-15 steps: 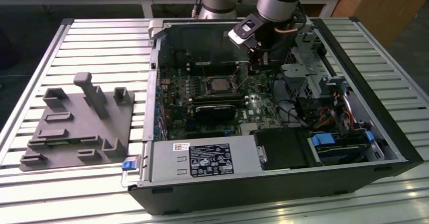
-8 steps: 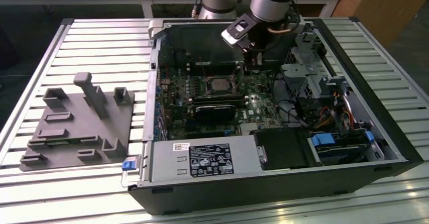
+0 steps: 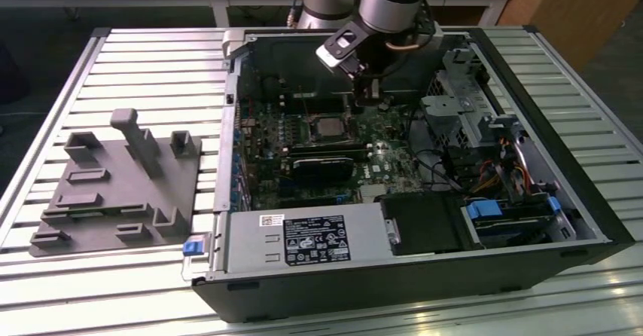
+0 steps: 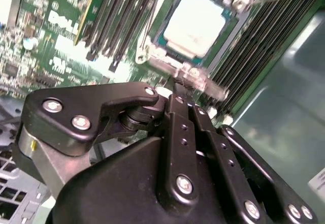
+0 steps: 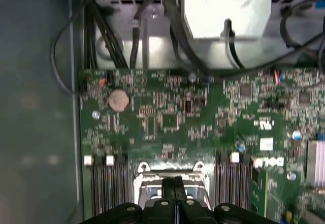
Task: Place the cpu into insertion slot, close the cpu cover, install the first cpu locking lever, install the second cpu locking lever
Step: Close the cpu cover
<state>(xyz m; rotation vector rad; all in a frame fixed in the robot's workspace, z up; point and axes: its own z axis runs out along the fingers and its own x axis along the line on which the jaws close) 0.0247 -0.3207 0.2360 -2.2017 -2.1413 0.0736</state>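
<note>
While the small square silver-topped cpu [image 4: 194,23] lies in its socket [image 4: 152,49], the black metal gripper [image 4: 179,87] shows fingers pressed together, tips blurred at the socket's edge.

You have an open computer case [image 3: 402,291] lying on the slatted metal table [image 3: 141,57]. At the exterior view's left, beside the case, a grey fixture plate [image 3: 120,189] carries several upright blocks. Inside, the green motherboard [image 3: 387,155] lies flat, with a black rectangular block [image 3: 324,166] on it. At the near edge you see the power supply [image 3: 301,239] with its white label. A metal drive cage [image 3: 457,110] stands at the exterior view's right, with coloured cables [image 3: 502,174] nearer you. In the first wrist view, a round coin cell [image 5: 118,99] sits on the board, well apart from the dark memory slots [image 5: 106,183].
</note>
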